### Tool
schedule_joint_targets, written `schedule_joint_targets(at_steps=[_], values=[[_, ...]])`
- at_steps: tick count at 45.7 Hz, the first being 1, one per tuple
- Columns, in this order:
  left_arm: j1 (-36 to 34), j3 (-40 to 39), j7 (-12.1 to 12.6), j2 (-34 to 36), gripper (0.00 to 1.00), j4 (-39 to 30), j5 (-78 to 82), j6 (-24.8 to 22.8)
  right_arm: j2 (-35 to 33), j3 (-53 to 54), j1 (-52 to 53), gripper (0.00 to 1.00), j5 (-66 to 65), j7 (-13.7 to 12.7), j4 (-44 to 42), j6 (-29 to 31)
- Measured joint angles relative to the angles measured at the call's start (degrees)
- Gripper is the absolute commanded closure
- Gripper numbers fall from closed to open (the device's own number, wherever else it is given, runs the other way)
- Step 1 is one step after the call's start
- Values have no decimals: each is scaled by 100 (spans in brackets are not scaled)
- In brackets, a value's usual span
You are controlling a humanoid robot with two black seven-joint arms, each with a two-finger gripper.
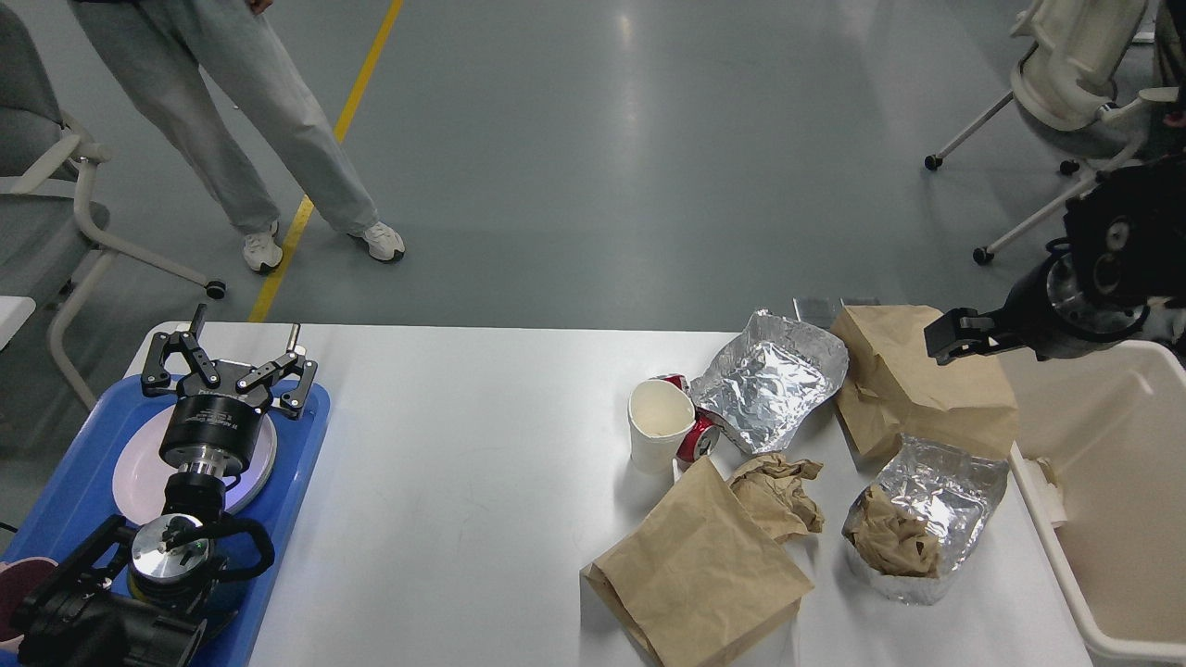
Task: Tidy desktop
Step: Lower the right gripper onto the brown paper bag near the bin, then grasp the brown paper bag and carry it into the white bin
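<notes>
Right gripper [938,340] hangs over the far bag [917,380]; you cannot tell how far it is open, and nothing shows in it.

The desktop [463,482], matte white, lies below it, litter just beneath and toward you. Left gripper [229,369] stands wide open and empty over the blue tray [306,445]. For this step, come down squarely on one light piece: crumpled brown paper [778,496] gives way, the creased foil trays [769,380] crush and slip, so pinch a rim, then carry it right to the cream bin [1066,556].
</notes>
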Motion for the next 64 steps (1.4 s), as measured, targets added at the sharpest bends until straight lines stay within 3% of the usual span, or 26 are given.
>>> schedule_joint_targets(at_steps=[10,14,17,22,25,30,41,44,49,52,64], values=[[-6,0,0,0,4,0,4,0,642,157,-1883,2,-37,71,-2079,-580],[-9,0,1,0,4,0,4,-18,885,189,-2566,2,-64,248,-2967,-602],[-9,0,1,0,4,0,4,-22,962,182,-3007,2,-99,677,-3539,-602],[-6,0,1,0,4,0,4,-25,1009,145,-3607,2,-143,1762,-4359,-590],[-3,0,1,0,4,0,4,-26,1015,118,-3890,2,-180,2227,-4797,-586],[-1,0,1,0,4,0,4,-27,1107,63,-4282,2,-313,2518,-5322,-592],[1,0,1,0,4,0,-1,-27,1342,-27,-5025,6,-520,2433,-5875,-1076],[1,0,1,0,4,0,0,-27,1422,-7,-5184,9,-475,2196,-5977,-1243],[0,0,1,0,4,0,0,-27,1508,60,-5405,9,-429,1456,-6171,-1453],[-1,0,1,0,4,0,-1,-27,1540,76,-5487,9,-408,1153,-6193,-1486],[-5,0,1,0,4,0,-5,-27,1691,293,-5658,10,-383,997,-6141,-1496]])
